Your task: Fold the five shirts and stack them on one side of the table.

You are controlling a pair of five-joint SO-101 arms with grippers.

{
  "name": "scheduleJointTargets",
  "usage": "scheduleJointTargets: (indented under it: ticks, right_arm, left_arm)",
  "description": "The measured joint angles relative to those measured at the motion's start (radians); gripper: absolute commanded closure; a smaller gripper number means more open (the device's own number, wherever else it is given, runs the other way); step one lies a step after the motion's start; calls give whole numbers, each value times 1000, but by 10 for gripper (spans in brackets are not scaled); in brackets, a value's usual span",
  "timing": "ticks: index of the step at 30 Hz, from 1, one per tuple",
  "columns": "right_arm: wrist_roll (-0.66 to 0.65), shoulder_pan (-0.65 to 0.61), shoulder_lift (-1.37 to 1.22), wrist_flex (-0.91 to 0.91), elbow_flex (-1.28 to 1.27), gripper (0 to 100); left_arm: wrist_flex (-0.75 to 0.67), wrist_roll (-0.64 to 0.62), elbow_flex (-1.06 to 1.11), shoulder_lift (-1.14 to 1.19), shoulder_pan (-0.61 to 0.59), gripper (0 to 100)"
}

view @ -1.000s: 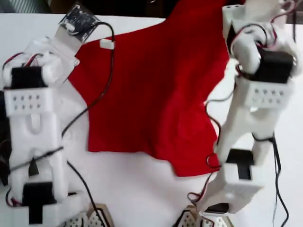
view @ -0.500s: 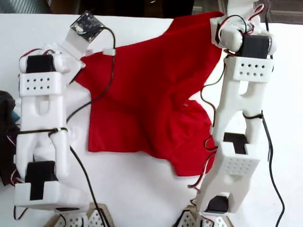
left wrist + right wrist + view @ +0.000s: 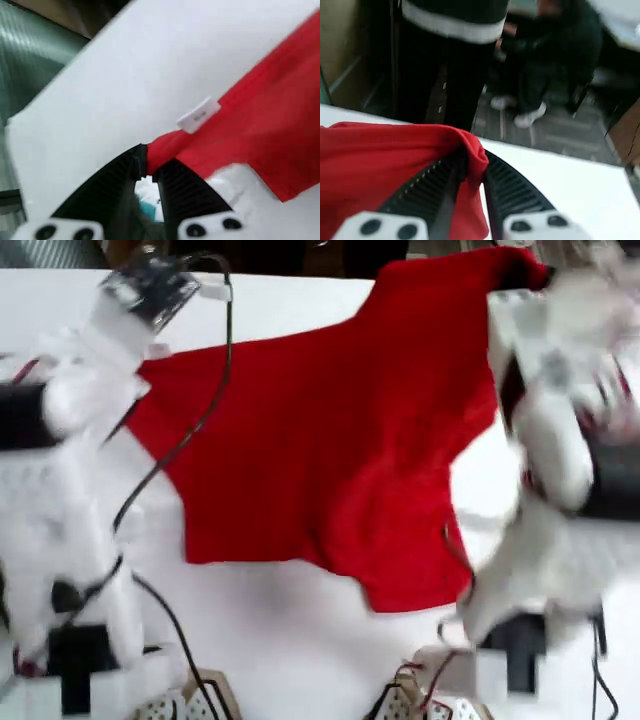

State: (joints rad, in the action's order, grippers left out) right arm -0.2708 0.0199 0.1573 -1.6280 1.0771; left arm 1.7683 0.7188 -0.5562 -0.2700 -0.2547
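**Item 1: red cloth shirt (image 3: 340,440).** It is lying spread across the middle of the white table (image 3: 280,640). Its lower hem is resting flat toward the lower centre of the high view. Its two upper corners are being held, one at the upper left of that view and one lifted at the upper right.

**Item 2: left gripper (image 3: 150,161).** It is clenching a pinched corner of the shirt between its black ribbed jaws, and the cloth is running away from it over the table.

**Item 3: right gripper (image 3: 472,162).** It is clamping a bunched fold of the shirt near the table's far edge, with red cloth draping over the jaw tips.

**Change noted.** Against half a second earlier, the two held corners are travelling apart, the left one outward and the right one up toward the upper right. The shirt is being drawn wider and tauter. The slack bulge right of centre is flattening, though a rumple is lingering at the lower right.

**Bearing on task.** This reads as the shirt being stretched flat ahead of its first fold, so its folding is judged not yet begun.
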Motion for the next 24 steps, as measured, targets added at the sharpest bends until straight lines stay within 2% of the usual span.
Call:
scheduleJointTargets:
  ticks: [3, 11, 14, 24]
  right_arm:
    - [0, 0, 147, -26, 2, 978]
    - [-3, 0, 420, -38, 3, 978]
    - [-48, 2, 493, -38, 5, 978]
    - [-52, 2, 695, -38, 15, 978]
  left_arm:
    - [2, 0, 49, -158, -37, 976]
    - [2, 0, 351, -592, -75, 976]
    - [2, 0, 390, -713, -80, 976]
    - [3, 0, 393, -893, -83, 976]
